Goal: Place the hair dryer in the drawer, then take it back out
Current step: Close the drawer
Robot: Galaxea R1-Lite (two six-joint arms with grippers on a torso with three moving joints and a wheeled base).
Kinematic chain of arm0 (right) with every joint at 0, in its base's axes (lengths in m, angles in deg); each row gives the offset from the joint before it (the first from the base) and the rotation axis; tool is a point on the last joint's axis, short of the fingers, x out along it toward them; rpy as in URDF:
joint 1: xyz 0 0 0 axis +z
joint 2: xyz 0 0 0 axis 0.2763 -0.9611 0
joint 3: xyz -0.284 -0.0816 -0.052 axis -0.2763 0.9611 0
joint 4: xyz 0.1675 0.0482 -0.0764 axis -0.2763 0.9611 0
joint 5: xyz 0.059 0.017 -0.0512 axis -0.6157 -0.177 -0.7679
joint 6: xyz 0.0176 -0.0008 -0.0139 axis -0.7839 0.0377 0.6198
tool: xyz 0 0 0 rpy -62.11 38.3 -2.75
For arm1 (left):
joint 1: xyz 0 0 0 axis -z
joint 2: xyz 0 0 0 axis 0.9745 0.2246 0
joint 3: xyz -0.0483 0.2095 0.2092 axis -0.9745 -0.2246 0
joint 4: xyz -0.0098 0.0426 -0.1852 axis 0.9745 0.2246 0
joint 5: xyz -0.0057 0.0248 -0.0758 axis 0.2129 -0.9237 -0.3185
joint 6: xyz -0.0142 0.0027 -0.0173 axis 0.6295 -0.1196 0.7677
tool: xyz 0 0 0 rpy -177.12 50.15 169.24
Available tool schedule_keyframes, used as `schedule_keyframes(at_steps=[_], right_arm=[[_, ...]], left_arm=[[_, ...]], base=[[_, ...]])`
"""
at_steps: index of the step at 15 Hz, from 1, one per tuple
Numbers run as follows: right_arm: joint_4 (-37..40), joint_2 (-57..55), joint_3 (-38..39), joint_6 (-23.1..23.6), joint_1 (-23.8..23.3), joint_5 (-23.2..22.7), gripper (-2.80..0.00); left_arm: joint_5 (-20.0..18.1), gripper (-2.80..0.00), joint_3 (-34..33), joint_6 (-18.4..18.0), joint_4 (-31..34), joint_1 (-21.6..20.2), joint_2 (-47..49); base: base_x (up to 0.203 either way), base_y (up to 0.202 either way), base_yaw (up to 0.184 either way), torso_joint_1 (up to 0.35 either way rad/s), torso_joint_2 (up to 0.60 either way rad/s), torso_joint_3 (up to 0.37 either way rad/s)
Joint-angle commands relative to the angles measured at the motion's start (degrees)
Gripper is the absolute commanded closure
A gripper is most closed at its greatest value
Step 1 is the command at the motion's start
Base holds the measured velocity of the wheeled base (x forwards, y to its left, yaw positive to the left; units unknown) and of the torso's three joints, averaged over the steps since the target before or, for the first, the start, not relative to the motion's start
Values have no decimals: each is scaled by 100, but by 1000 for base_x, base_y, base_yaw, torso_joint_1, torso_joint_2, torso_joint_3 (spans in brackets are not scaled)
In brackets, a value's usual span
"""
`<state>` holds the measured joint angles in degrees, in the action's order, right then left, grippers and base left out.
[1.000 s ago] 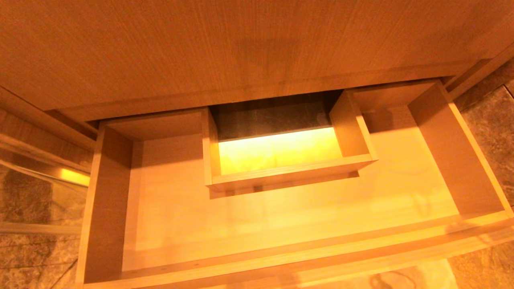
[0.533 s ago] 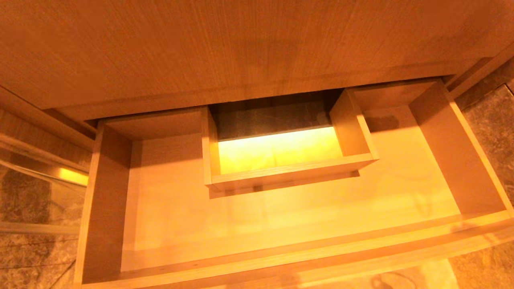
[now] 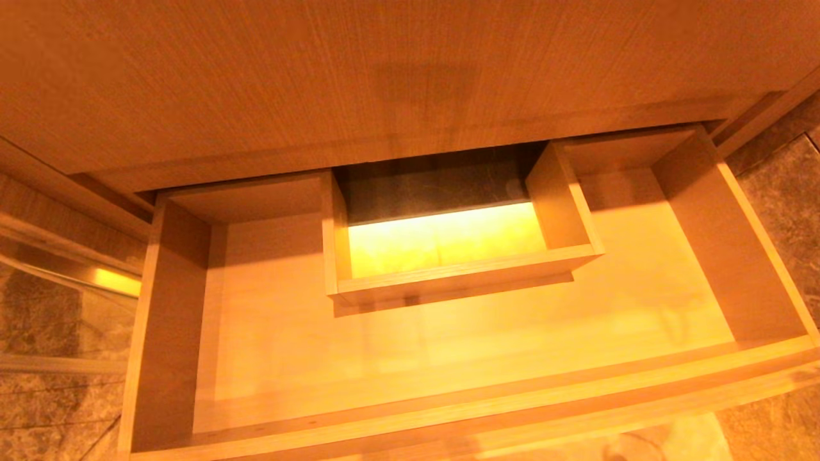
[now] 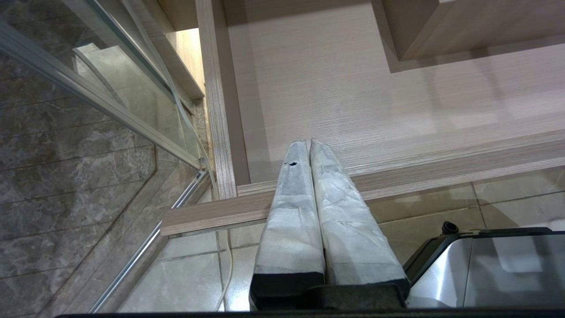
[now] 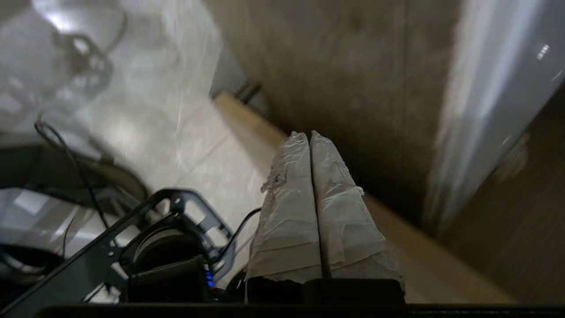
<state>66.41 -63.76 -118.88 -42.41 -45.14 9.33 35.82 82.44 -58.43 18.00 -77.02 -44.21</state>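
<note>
- My left fingers [image 4: 309, 143] are pressed shut with nothing in them, just over the front edge of the drawer [image 3: 173, 320].
- My right fingers [image 5: 309, 134] are shut and hold nothing too, near a wood wall.
- The floor [image 4: 79, 168] is dark marble by a glass panel [image 4: 132, 88].
- The drawer is pulled open, with a boxed cutout [image 3: 461, 275] inside. I see no hair dryer.

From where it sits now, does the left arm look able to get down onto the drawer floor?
Probably yes: the left end effector, shut and empty, sits at the open drawer front, and the bare floor ahead shows nothing in between.
</note>
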Motion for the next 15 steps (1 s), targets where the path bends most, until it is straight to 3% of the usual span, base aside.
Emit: schedule_keyframes(at_steps=[1, 5, 8, 15], right_arm=[[-269, -343, 643, -125, 27, -30, 0], [-1671, -908, 1854, -188, 107, -666, 0], [-2346, -1341, 1867, -146, 129, -774, 0], [-3348, -1592, 1880, -137, 686, -789, 0]], left_arm=[[1, 0, -9, -2, -1, 0, 0], [1, 0, -9, -2, -1, 0, 0], [1, 0, -9, -2, -1, 0, 0], [1, 0, -9, -2, -1, 0, 0]], base=[[0, 0, 0, 0, 0, 0], [0, 0, 0, 0, 0, 0], [0, 0, 0, 0, 0, 0], [0, 0, 0, 0, 0, 0]])
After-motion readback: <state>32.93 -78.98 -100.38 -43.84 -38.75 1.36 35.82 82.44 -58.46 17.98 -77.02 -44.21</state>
